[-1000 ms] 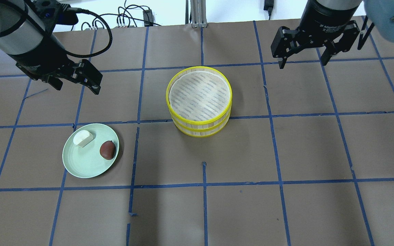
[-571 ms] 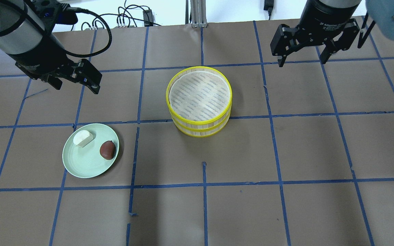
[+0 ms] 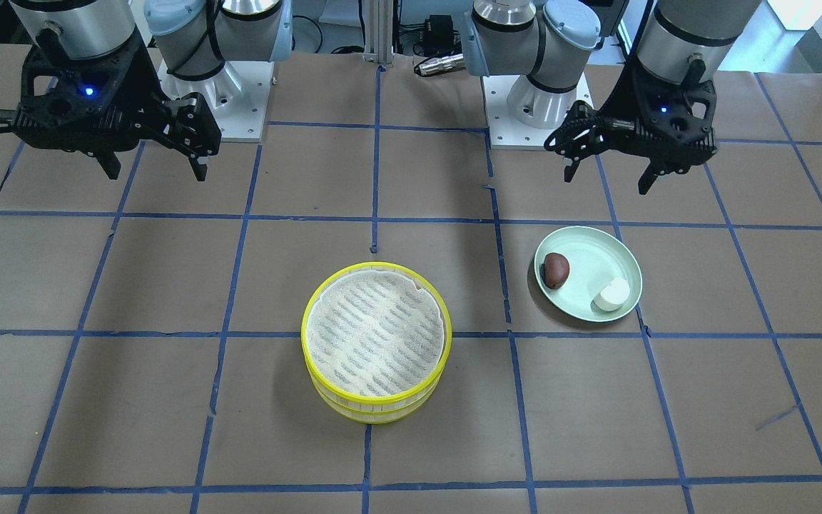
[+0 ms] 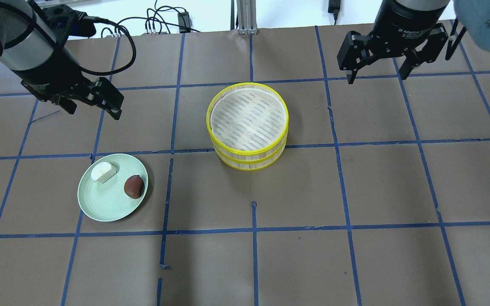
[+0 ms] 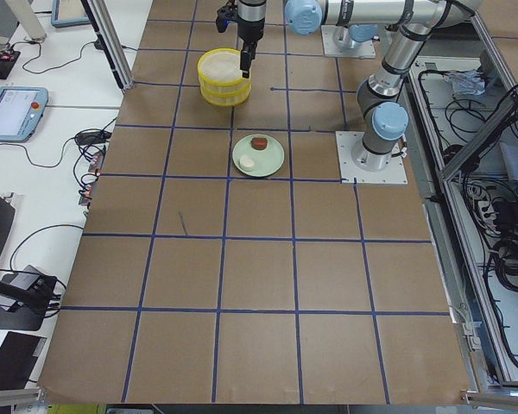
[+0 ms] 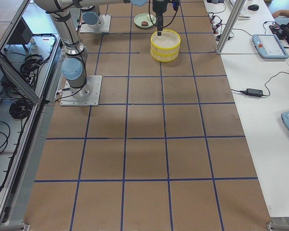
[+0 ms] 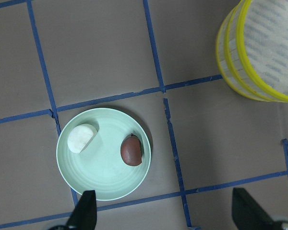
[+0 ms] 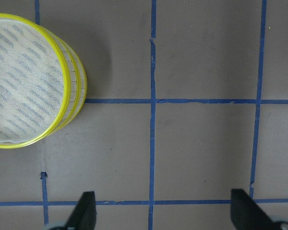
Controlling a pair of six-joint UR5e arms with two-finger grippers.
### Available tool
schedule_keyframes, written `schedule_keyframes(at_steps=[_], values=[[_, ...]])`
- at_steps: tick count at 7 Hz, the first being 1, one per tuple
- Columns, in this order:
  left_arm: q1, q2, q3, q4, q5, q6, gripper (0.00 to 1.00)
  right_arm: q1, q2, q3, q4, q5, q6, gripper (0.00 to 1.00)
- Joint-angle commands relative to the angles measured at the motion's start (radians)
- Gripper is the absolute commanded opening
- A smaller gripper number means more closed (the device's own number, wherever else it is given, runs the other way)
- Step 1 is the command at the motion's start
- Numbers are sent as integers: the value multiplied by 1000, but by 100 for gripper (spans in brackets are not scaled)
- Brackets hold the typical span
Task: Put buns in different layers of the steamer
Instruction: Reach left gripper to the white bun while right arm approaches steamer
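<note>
A two-layer steamer [image 4: 249, 158] with yellow rims stands stacked at the table's middle, its top layer empty; it also shows in the front view [image 3: 372, 403]. A pale green plate [image 4: 100, 204] holds a white bun [image 4: 103, 172] and a brown bun [image 4: 134, 186]. My left gripper [image 4: 94, 111] is open and empty, above the table behind the plate. Its wrist view shows the plate [image 7: 96, 172], the white bun [image 7: 82, 138], the brown bun [image 7: 131, 150] and the steamer [image 7: 233, 67]. My right gripper [image 4: 376, 79] is open and empty, back right of the steamer [image 8: 74, 91].
Brown paper with a blue tape grid covers the table. Cables [image 4: 155, 21] lie along its back edge. The two arm bases [image 3: 204, 93] [image 3: 539, 100] stand at the robot's side. A side bench with a teach pendant [image 6: 267, 45] runs beyond the far edge.
My left gripper has shifted slightly down and to the left. My right gripper has barely moved. Buns, plate and steamer are where they were.
</note>
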Motion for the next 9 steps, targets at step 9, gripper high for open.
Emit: schedule_keyframes(at_steps=[9], values=[[181,-388,-229,312,136,156,100,169,280,72,-388,14,190,99]])
